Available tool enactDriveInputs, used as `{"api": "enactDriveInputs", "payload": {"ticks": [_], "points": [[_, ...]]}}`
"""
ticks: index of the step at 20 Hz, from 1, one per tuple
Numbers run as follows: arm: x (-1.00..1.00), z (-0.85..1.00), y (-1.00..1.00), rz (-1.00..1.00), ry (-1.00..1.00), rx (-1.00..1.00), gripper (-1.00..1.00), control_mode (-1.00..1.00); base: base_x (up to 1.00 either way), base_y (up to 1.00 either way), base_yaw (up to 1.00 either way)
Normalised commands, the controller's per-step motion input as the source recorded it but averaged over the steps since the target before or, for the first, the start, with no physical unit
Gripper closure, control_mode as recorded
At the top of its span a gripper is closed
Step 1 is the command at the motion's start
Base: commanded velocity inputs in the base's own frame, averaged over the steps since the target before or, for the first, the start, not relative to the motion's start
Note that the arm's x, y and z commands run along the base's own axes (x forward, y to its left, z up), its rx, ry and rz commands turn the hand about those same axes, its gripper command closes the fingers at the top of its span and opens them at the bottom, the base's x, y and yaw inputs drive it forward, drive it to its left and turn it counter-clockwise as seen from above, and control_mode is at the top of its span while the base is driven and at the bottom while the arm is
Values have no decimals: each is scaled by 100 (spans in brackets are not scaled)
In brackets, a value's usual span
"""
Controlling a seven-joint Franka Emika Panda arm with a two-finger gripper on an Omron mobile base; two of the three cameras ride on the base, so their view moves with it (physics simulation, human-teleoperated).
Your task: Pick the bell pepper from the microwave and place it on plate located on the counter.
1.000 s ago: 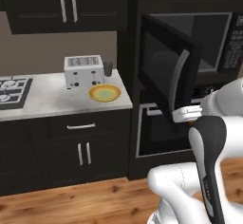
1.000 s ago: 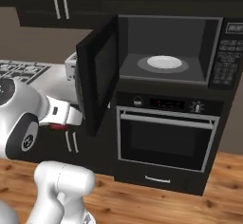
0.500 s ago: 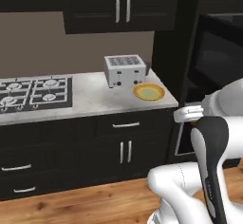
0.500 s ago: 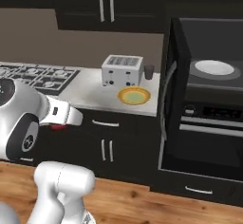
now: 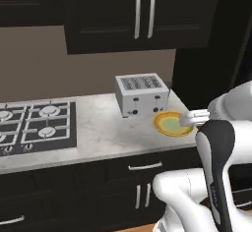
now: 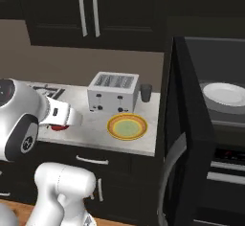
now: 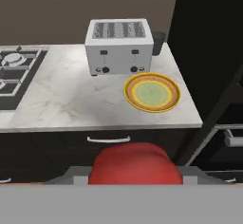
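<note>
The bell pepper is held clamped in the gripper, jaws closed around it. It's carried short of the counter, probably so it can be dropped onto the plate by the toaster.

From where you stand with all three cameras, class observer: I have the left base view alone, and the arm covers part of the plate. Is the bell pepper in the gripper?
Observer: Yes. In the hand view the bell pepper sits at the gripper, a red lump at the bottom edge.
Operator: Is the plate free?
Observer: The hand view shows the whole plate bare, in front of the toaster.
Operator: Anything beside the toaster?
Observer: A small dark cup stands at its right, toward the microwave.
Operator: And the microwave?
Observer: Its door is open; a white plate lies inside.
</note>
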Motion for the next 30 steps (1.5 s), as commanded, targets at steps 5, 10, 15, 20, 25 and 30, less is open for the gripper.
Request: {"api": "enactDriveInputs", "payload": {"ticks": [5, 10, 15, 20, 25, 30], "points": [[0, 0, 0, 0, 0, 0, 100, 100, 63, -33, 0], [0, 0, 0, 0, 0, 0, 100, 100, 11, -36, 0], [74, -45, -75, -1, 4, 2, 100, -100, 0, 0, 0], [100, -78, -59, -1, 12, 2, 100, -100, 0, 0, 0], [100, -100, -5, -4, 14, -1, 100, -100, 0, 0, 0], [100, -97, 0, -1, 14, -1, 100, -100, 0, 0, 0]]}}
